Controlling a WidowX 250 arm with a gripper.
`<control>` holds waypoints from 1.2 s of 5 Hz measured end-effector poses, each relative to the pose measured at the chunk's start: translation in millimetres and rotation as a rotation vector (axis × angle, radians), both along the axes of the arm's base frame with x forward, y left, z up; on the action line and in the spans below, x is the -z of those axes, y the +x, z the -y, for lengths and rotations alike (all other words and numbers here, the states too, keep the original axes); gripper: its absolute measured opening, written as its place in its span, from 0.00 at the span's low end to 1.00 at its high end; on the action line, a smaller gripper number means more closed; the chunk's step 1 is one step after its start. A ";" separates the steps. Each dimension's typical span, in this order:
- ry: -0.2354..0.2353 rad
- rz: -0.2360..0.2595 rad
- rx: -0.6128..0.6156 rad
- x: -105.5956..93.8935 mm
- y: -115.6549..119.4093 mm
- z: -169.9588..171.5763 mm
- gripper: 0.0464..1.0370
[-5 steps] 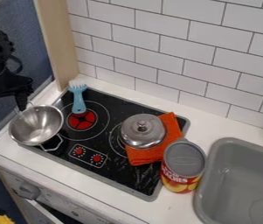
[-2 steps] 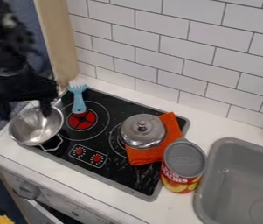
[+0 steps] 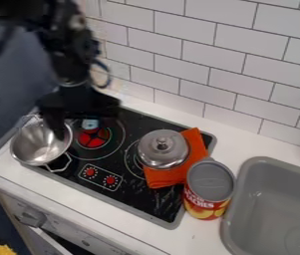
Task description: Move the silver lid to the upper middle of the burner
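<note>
the domed, shiny metal lid (image 3: 163,149) lies partly over orange cloth (image 3: 195,145); the black jaws hang spread, released.

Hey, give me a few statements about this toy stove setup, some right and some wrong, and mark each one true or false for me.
1. The silver lid overlaps the orange cloth. True.
2. The can stands inside the grey sink. False: it stands outside, beside the sink.
3. The metal bowl is at the left side of the stovetop in the view. True.
4. The gripper is holding the lid. False: it hangs over the left part of the stovetop, away from the lid.
5. The lid's knob points down. False: it points up.
</note>
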State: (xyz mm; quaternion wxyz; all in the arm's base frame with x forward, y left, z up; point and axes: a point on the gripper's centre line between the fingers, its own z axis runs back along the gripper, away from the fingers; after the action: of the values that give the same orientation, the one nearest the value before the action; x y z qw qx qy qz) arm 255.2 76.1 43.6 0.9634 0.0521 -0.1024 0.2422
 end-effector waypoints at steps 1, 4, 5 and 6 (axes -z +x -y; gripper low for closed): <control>-0.053 -0.028 0.057 23.1 25.1 24.4 0.96; -0.016 0.015 0.173 59.5 75.5 54.4 0.96; -0.025 -0.002 0.192 70.4 87.1 55.9 0.96; -0.026 -0.015 0.219 78.3 94.4 56.6 0.93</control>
State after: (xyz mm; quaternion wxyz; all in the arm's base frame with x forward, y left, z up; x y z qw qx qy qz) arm 349.6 19.5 -34.7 0.9854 0.0299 -0.0973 0.1364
